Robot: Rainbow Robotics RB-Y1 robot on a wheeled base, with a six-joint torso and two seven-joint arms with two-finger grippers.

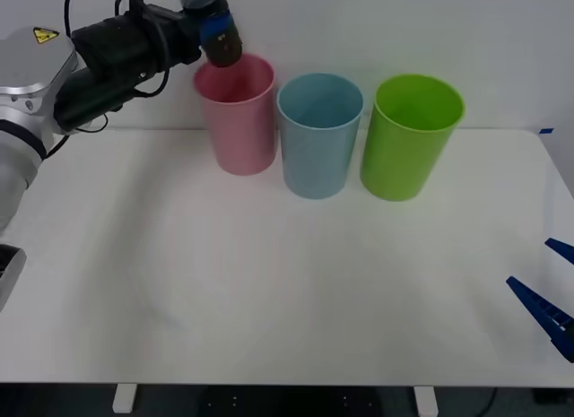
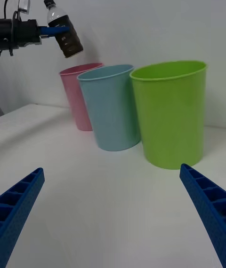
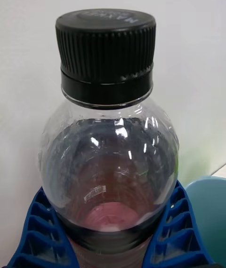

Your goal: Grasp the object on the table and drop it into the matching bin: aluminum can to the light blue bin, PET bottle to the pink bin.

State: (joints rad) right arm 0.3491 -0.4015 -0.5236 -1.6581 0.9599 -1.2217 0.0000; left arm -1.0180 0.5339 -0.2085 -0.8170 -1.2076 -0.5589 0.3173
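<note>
My left gripper (image 1: 213,29) is shut on the PET bottle (image 1: 221,42), a small clear bottle with a dark label and a black cap. It holds the bottle tilted in the air just above the far-left rim of the pink bin (image 1: 239,117). In the right wrist view the PET bottle (image 2: 64,30) hangs above the pink bin (image 2: 79,98), clamped by the left gripper (image 2: 56,30). The left wrist view shows the bottle (image 3: 108,155) close up between the blue fingers (image 3: 35,235). The light blue bin (image 1: 317,134) stands beside the pink one. My right gripper (image 1: 549,296) rests open at the table's right edge.
A green bin (image 1: 409,134) stands to the right of the light blue bin (image 2: 112,108), all three in a row at the back of the white table (image 1: 269,291). The green bin (image 2: 172,113) is nearest the right gripper (image 2: 113,216).
</note>
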